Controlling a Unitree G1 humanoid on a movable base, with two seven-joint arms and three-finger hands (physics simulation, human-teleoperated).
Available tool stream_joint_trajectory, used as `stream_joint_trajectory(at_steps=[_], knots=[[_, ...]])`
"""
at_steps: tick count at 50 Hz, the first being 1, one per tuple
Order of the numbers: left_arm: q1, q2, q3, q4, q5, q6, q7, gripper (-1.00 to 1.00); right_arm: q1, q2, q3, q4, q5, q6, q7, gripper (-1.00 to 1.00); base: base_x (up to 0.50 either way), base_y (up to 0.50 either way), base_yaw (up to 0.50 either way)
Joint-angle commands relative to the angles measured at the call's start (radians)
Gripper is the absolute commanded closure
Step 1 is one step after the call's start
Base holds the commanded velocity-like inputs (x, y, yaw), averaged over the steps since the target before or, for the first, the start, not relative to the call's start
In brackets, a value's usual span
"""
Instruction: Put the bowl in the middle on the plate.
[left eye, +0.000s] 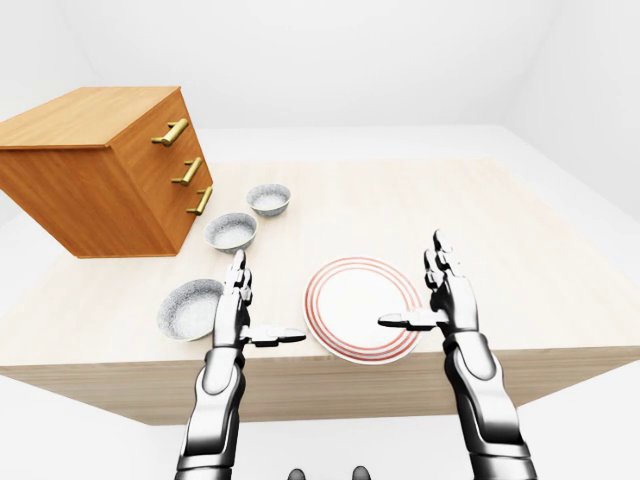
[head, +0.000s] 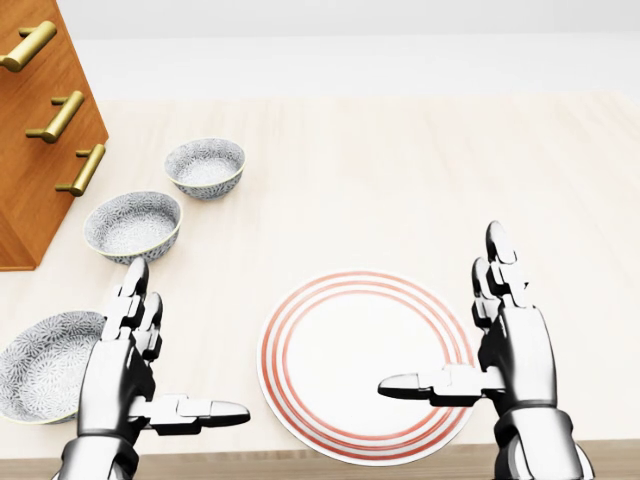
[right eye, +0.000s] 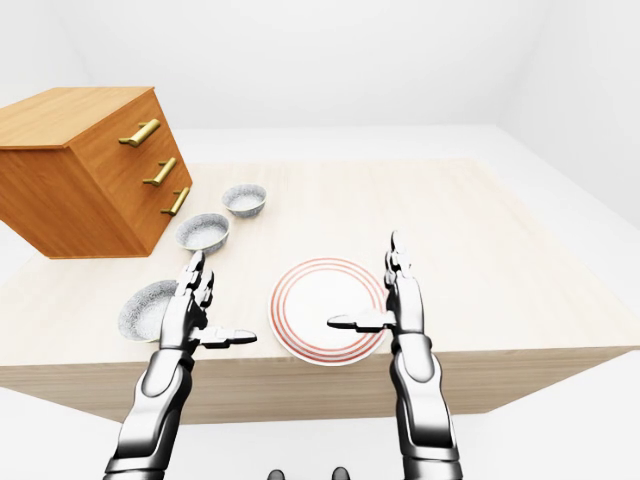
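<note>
Three patterned grey bowls lie in a diagonal row at the left of the head view. The middle bowl (head: 133, 226) sits between the far small bowl (head: 205, 166) and the near large bowl (head: 45, 362). The white plate (head: 330, 320) with red rings rests at the bottom centre. My left hand (head: 160, 365) hovers open between the near bowl and the plate, thumb pointing right. My right hand (head: 465, 335) stands open over the plate's right rim, thumb pointing left. Neither hand holds anything.
A wooden drawer chest (head: 40, 120) with brass handles stands at the upper left, close to the bowls. The pale wooden table (head: 420, 180) stretches to the right and top. Its near edge (left eye: 330, 375) runs just below the plate.
</note>
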Motion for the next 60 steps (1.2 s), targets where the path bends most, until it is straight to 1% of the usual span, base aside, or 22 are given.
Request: stream_joint_trajectory(at_steps=[1, 5, 6, 7, 9, 10, 11, 17, 18, 19, 20, 22, 24, 28, 30, 33, 41, 54, 55, 58, 59, 60], knots=[[0.004, 0.000, 0.001, -0.004, -0.002, 0.004, 0.000, -1.00, 0.022, -0.024, -0.051, -0.206, -0.014, 0.000, 0.020, -1.00, 0.00, 0.00, 0.00], [0.004, 0.000, 0.001, -0.005, -0.002, 0.004, 0.000, -1.00, 0.022, -0.021, -0.054, -0.209, -0.018, 0.000, 0.025, -1.00, 0.00, 0.00, 0.00], [0.000, 0.000, 0.003, 0.004, -0.004, -0.001, -0.001, -1.00, 0.024, -0.046, -0.094, -0.257, -0.012, 0.000, 0.047, -1.00, 0.00, 0.00, 0.00], [0.002, 0.000, 0.002, -0.003, -0.004, 0.004, 0.000, -1.00, 0.025, -0.056, -0.122, -0.286, -0.009, 0.000, 0.062, -1.00, 0.00, 0.00, 0.00], [0.002, 0.000, 0.002, -0.004, -0.004, 0.005, 0.000, -1.00, 0.024, -0.052, -0.126, -0.289, -0.013, 0.000, 0.067, -1.00, 0.00, 0.00, 0.00], [-0.005, 0.001, 0.004, 0.021, -0.005, -0.012, -0.001, -1.00, 0.030, -0.056, -0.145, -0.310, -0.013, 0.000, 0.079, -1.00, 0.00, 0.00, 0.00], [-0.001, 0.000, 0.002, 0.004, -0.004, 0.001, 0.001, -1.00, 0.037, -0.059, -0.170, -0.338, -0.006, 0.000, 0.091, -1.00, 0.00, 0.00, 0.00], [0.002, 0.000, 0.002, -0.002, -0.004, 0.005, 0.002, -1.00, 0.046, -0.059, -0.213, -0.392, -0.014, 0.000, 0.122, -1.00, 0.00, 0.00, 0.00], [0.000, 0.000, 0.003, 0.005, -0.005, 0.000, 0.001, -1.00, 0.048, -0.072, -0.250, -0.422, -0.003, 0.000, 0.138, -1.00, 0.00, 0.00, 0.00], [0.003, 0.000, 0.002, -0.007, -0.005, 0.008, 0.002, -1.00, 0.045, -0.081, -0.281, -0.435, 0.003, 0.000, 0.150, -1.00, 0.00, 0.00, 0.00], [0.000, 0.001, 0.004, 0.005, -0.006, -0.002, 0.000, -1.00, 0.045, -0.081, -0.294, -0.431, 0.003, 0.000, 0.159, -1.00, 0.00, 0.00, 0.00], [0.000, 0.001, 0.004, 0.006, -0.007, -0.003, 0.000, -1.00, 0.045, -0.079, -0.296, -0.431, 0.001, 0.000, 0.161, -1.00, 0.00, 0.00, 0.00], [0.003, 0.001, 0.003, -0.008, -0.006, 0.008, 0.001, -1.00, 0.050, -0.093, -0.351, -0.444, 0.015, 0.000, 0.186, -1.00, 0.00, 0.00, 0.00], [0.002, 0.001, 0.005, -0.002, -0.007, 0.003, 0.001, -1.00, 0.058, -0.103, -0.414, -0.480, 0.029, 0.000, 0.214, -1.00, 0.00, 0.00, 0.00], [0.006, -0.001, 0.002, -0.016, -0.005, 0.013, 0.003, -1.00, 0.057, -0.114, -0.466, -0.496, 0.046, 0.000, 0.233, -1.00, 0.00, 0.00, 0.00], [0.003, 0.000, 0.003, -0.005, -0.006, 0.004, 0.002, -1.00, 0.064, -0.124, -0.519, -0.478, 0.055, 0.000, 0.260, -1.00, 0.00, 0.00, 0.00], [0.010, -0.002, 0.000, -0.028, -0.004, 0.021, 0.005, -1.00, 0.105, -0.142, -0.680, -0.466, 0.100, 0.000, 0.340, -1.00, 0.00, 0.00, 0.00], [0.018, -0.004, -0.002, -0.049, -0.006, 0.036, 0.006, -1.00, 0.121, -0.190, -0.851, -0.430, 0.157, 0.000, 0.412, -1.00, 0.00, 0.00, 0.00], [0.013, -0.002, 0.001, -0.032, -0.006, 0.024, 0.005, -1.00, 0.126, -0.195, -0.868, -0.424, 0.161, 0.000, 0.420, -1.00, 0.00, 0.00, 0.00], [0.016, -0.003, 0.000, -0.041, -0.007, 0.031, 0.006, -1.00, 0.130, -0.205, -0.898, -0.398, 0.164, 0.000, 0.436, -1.00, 0.00, 0.00, 0.00], [0.006, -0.001, 0.004, -0.008, -0.008, 0.008, 0.003, -1.00, 0.134, -0.211, -0.915, -0.381, 0.167, 0.000, 0.445, -1.00, 0.00, 0.00, 0.00], [0.004, 0.000, 0.004, -0.003, -0.008, 0.005, 0.003, -1.00, 0.136, -0.216, -0.932, -0.370, 0.174, 0.000, 0.451, -1.00, 0.00, 0.00, 0.00]])
